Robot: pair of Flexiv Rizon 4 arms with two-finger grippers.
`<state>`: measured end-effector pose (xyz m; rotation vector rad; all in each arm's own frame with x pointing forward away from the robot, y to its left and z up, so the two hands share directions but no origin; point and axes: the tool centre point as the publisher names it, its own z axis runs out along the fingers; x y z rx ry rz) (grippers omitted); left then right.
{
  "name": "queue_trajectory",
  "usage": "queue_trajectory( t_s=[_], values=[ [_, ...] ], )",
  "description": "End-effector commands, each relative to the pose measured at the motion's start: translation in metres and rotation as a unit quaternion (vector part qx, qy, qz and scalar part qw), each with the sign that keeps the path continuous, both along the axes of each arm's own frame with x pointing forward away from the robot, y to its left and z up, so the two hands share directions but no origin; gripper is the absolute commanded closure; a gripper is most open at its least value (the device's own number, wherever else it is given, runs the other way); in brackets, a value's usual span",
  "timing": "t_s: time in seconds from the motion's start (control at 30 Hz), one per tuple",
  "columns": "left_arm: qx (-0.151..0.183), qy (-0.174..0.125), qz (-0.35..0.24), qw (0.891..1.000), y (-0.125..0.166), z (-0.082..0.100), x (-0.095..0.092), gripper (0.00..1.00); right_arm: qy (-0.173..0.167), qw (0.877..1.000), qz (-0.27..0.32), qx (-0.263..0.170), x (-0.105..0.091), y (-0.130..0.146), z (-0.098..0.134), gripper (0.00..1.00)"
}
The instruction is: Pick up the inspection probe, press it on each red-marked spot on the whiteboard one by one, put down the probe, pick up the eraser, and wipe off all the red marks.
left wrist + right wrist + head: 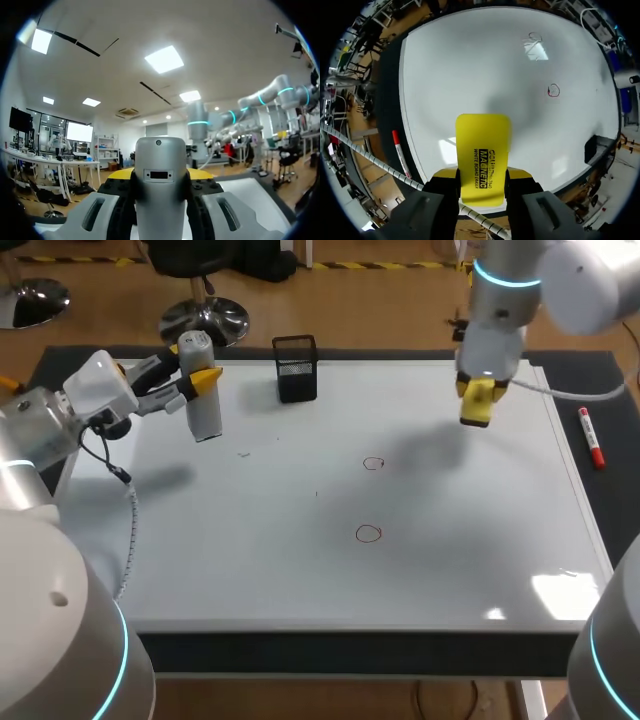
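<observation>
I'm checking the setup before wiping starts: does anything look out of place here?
Yes: the left gripper holds the probe in the air while the right gripper holds the eraser. A red marker lies beside the whiteboard.

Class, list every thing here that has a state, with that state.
Probe: held in left gripper.
Eraser: held in right gripper, above the whiteboard.
Red marks: two, unwiped.
Marker: lying beside the whiteboard.
Holder: upright.
</observation>
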<state>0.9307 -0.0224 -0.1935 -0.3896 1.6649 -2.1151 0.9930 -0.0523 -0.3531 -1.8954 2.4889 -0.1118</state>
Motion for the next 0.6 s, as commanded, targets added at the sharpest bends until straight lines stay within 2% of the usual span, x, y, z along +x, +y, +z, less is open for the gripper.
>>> queue_trajectory(
  t_s=[0.03,0.3,0.6],
  values=[
    [-0.001,-0.001,0.001,1.000,-0.001,0.000,0.000,1.00,-0.002,0.999,0.029,-0.015,-0.010,0.023,0.006,1.00],
    [-0.001,-0.001,0.001,1.000,-0.001,0.000,0.000,1.00,0.007,0.995,0.099,-0.017,-0.032,0.067,0.003,1.00],
    [-0.001,-0.001,0.001,1.000,-0.001,0.000,0.000,1.00,0.002,0.989,0.143,-0.028,-0.061,0.112,-0.002,1.00]
  ],
)
